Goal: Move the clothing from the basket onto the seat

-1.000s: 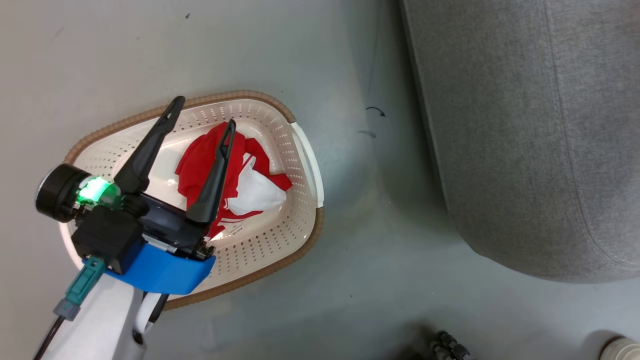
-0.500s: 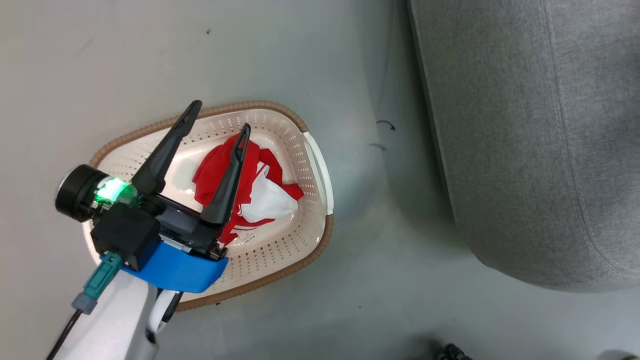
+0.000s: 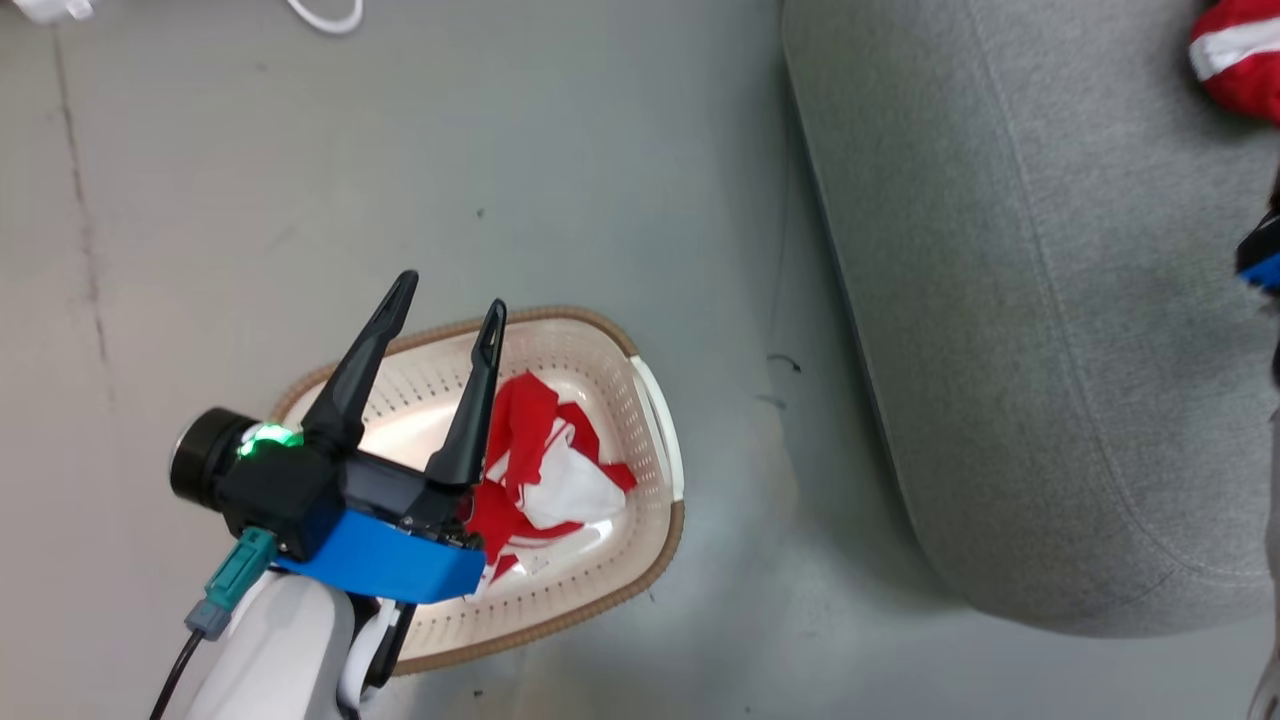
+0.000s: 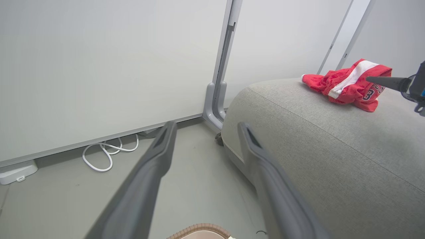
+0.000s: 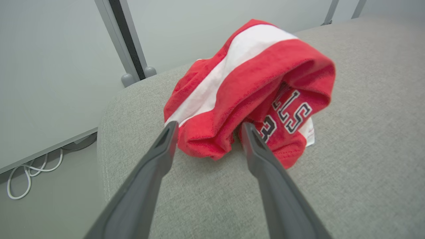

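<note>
Left gripper [image 3: 450,295], apart and empty, is hovering over basket [image 3: 560,316], needing to drop to clothing [image 3: 540,470] at 5 o'clock; right gripper [image 5: 208,126], apart, is facing seat's [image 3: 1000,300] garment [image 5: 252,73].

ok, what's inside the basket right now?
A crumpled red-and-white garment lies in the basket. The left gripper hides part of its bottom; anything under the garment is covered.

Left tool [image 3: 450,296]: two long, dark, tapered fingers [image 3: 355,375], each slotted near the tip. Black housing [image 3: 285,492] behind, on a blue bracket [image 3: 390,568]. Green light [image 3: 268,437] glowing beside a black cylinder [image 3: 200,468]. Teal connector [image 3: 238,568] feeds a black cable [image 3: 170,680]. Forearm [image 3: 275,655] pale white. Right tool [image 5: 209,127]: matching dark grey fingers.
</note>
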Tool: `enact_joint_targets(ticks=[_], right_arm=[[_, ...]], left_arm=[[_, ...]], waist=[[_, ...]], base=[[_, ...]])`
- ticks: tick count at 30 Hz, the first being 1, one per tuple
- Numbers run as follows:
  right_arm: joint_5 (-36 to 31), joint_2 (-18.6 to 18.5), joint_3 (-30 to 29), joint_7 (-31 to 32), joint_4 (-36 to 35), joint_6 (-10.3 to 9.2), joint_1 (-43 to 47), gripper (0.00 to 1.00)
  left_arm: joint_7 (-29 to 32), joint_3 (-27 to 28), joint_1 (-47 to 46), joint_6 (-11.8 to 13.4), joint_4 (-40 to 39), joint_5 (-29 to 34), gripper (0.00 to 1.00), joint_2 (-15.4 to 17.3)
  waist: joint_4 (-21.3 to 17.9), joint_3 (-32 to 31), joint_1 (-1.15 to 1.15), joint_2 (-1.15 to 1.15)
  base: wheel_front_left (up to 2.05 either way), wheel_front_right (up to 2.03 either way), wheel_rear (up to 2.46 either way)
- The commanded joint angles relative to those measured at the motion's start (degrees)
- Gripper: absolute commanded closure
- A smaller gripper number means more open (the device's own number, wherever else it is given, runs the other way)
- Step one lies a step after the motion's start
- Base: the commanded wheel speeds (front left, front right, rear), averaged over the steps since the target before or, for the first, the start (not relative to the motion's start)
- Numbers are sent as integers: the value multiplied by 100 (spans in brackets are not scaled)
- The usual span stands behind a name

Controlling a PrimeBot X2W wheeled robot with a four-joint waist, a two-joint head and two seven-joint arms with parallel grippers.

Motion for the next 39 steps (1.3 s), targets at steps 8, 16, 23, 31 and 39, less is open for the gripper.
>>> enact_joint_targets(ticks=[8, 16, 23, 31, 39], right_arm=[[-209, 311, 569, -276, -210, 3, 1043, 0], [218, 822, 1107, -485, -1228, 3, 2127, 0], [214, 951, 2136, -331, -2272, 3, 3050, 0], [128, 1045, 2585, -37, -3112, 3, 3916, 0], [4, 1129, 2943, 189, -3779, 3, 4472, 0]], left_arm=[[-17, 533, 699, -40, 198, -121, 0, -351], [-17, 935, 1246, -37, 369, -98, 0, -567], [-17, 1245, 1530, -38, 562, -82, 0, -621], [-17, 1614, 1743, -39, 814, -28, 0, -787], [-17, 1869, 1833, -39, 1106, 63, 0, -885]], waist=[[186, -1288, 0, 0], [309, -1979, 0, 0], [461, -2340, 0, 0], [788, -2680, 0, 0], [1016, -2839, 0, 0]], base=[[0, 0, 0], [0, 0, 0], [0, 0, 0], [0, 0, 0], [0, 0, 0]])
